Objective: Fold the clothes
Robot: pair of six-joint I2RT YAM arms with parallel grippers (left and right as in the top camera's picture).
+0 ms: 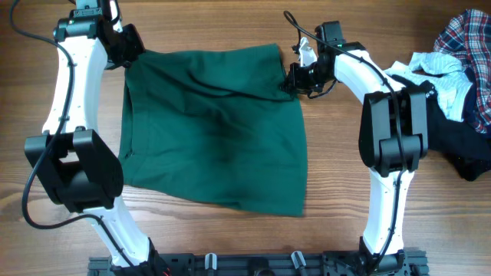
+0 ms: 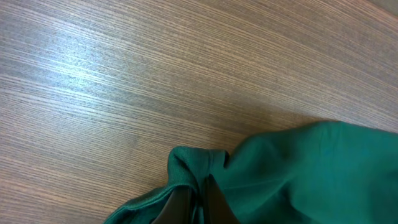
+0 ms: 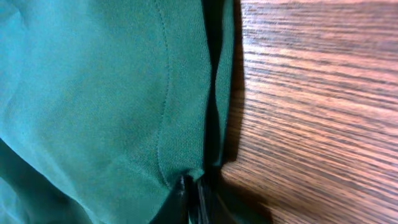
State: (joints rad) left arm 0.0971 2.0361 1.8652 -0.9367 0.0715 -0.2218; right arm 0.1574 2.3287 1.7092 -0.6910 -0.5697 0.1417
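The wood-grain table (image 1: pixel 230 23) holds the dark green garment (image 1: pixel 215 130), spread at centre. The left gripper (image 2: pixel 194 208) is clamped on its 10 o'clock corner and the right gripper (image 3: pixel 189 202) on its 2 o'clock edge, both plainly in view. The other clothes (image 1: pixel 460 92) are heaped at 3 o'clock, cropped by the frame.

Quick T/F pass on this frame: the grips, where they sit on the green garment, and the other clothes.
1. The left gripper and the right gripper are both shut on the green garment. True.
2. Both grips are at the garment's near edge, by the arm bases. False: both are at its far end.
3. The plaid shirt lies under the green garment. False: it is heaped at the right edge of the table, apart from it.
4. A black garment lies beside the plaid shirt. True.
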